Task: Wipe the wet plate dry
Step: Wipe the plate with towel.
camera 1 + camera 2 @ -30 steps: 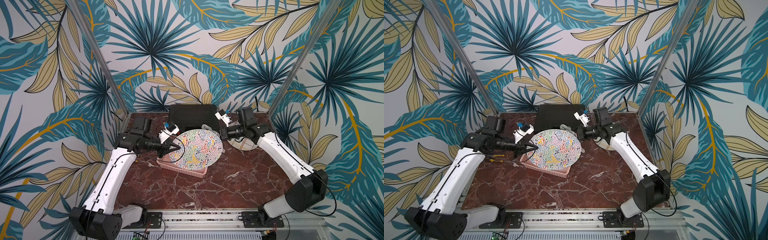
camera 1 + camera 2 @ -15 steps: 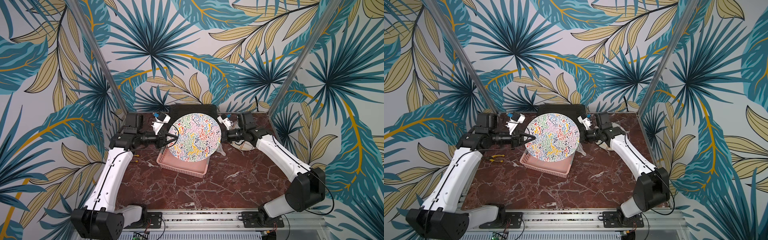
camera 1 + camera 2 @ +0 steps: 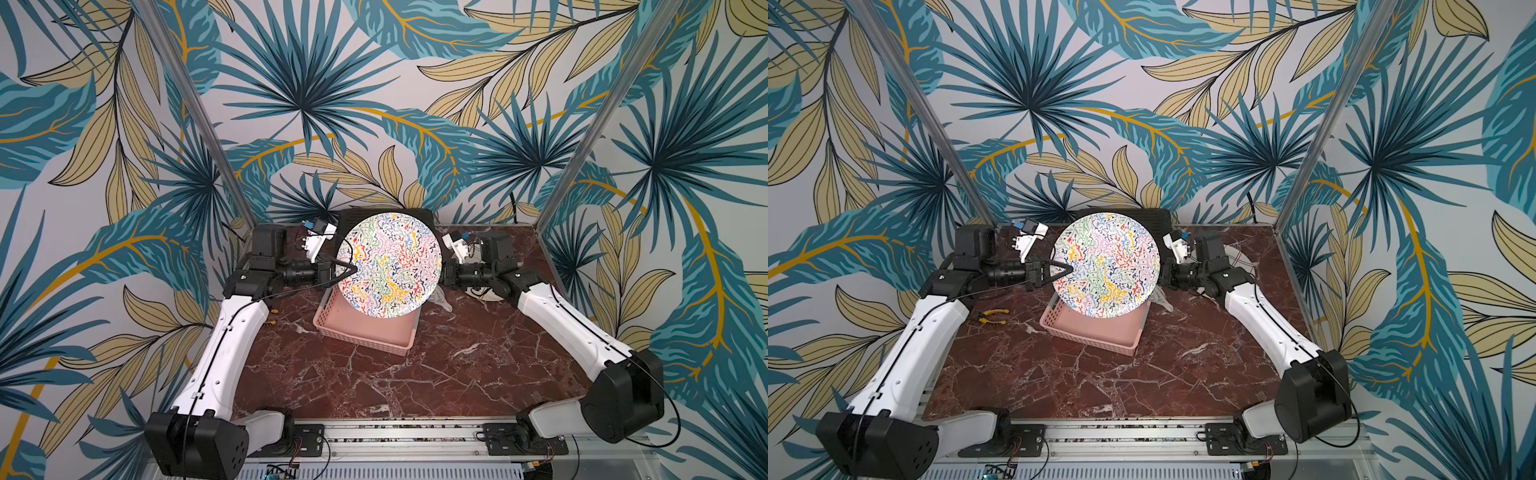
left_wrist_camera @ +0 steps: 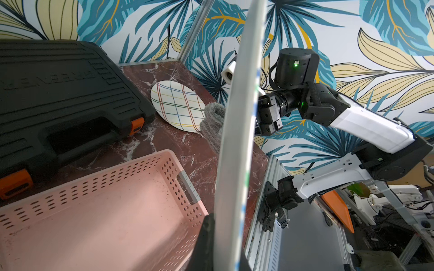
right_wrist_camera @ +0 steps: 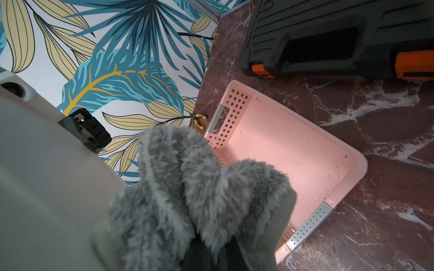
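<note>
Palm-leaf wallpaper walls in a red marble bench (image 3: 457,374). Above it the squiggle-patterned plate (image 3: 388,266) hangs on edge in the air, its patterned face towards both top views and its lower rim over the pink perforated basket (image 3: 361,338).

The left claw (image 3: 351,270) is pinched shut on one side of the rim, and that is the plate's only visible support. The right claw (image 3: 444,275) is clamped on a bunch of fluffy grey cloth (image 5: 199,187), which lies at the plain back of the plate on the opposite side.

The main risk, as I judge it, is leverage. A wet rim is slippery, and any firm push from the cloth far from the pinch could twist the plate in the grip or slide it free. It would then fall on the basket or the stone (neither is kind to crockery). Wiping only the back would also leave the patterned face damp.

Room is tight. A black tool case (image 4: 58,93) with orange latches sits just behind the plate. A second, plaid-lined plate (image 4: 176,105) lies on the bench under the right arm, where a low swing could hit it. The cloth is held well above the basket. Yellow-handled pliers (image 3: 992,316) lie well aside, beneath the left arm.
</note>
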Robot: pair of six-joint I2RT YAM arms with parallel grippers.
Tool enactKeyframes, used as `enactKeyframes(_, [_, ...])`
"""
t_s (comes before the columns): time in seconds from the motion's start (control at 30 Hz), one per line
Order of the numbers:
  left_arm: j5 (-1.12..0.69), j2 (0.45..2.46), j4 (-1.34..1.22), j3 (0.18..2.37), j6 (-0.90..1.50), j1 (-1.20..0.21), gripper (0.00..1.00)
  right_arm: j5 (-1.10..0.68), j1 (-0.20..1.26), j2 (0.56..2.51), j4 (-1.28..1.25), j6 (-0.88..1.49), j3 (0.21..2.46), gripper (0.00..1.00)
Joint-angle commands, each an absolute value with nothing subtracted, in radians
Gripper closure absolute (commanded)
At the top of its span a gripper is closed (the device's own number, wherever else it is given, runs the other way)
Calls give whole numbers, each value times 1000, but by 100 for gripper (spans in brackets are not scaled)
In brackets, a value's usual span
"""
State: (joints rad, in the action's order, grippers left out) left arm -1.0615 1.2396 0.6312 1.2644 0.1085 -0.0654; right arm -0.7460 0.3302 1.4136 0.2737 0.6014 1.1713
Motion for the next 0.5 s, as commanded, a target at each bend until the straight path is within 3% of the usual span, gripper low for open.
enactKeyframes(0.0, [-941, 1273, 526, 1255, 212, -42, 100, -766, 364, 1346, 153, 648, 1128, 100])
enactKeyframes(0.47, [-993, 1356, 434, 1255, 428, -42, 100, -431, 489, 1223, 49, 538, 1007, 100])
